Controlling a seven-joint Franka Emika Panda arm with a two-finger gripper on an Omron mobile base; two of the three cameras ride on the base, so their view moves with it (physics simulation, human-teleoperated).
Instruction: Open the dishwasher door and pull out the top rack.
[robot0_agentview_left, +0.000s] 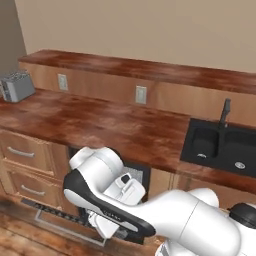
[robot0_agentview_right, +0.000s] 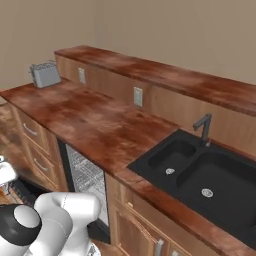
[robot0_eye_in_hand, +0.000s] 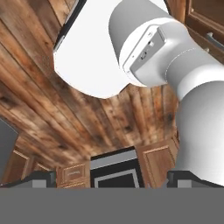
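Note:
The dishwasher door (robot0_agentview_left: 52, 214) hangs down and open below the counter, its silver bar handle (robot0_agentview_left: 70, 229) along the outer edge. From the right it shows as a dark panel (robot0_agentview_right: 27, 190) near the floor. Inside the opening, wire racks stay within the cavity, the top rack (robot0_agentview_right: 80, 162) uppermost. A strip of its grid (robot0_agentview_left: 136, 172) peeks past my arm. My gripper (robot0_eye_in_hand: 114, 180) is open with nothing between its fingertips (robot0_eye_in_hand: 40, 179). It faces the wooden floor and far cabinets, away from the racks. My hand sits low in front of the opening, largely hidden by my arm.
A toaster (robot0_agentview_left: 16, 86) stands on the counter's left end. The black double sink (robot0_agentview_left: 220, 145) with its faucet (robot0_agentview_left: 225, 111) lies to the right. Wooden drawers (robot0_agentview_left: 25, 152) flank the dishwasher on the left. A black appliance (robot0_eye_in_hand: 114, 166) stands across the wood floor.

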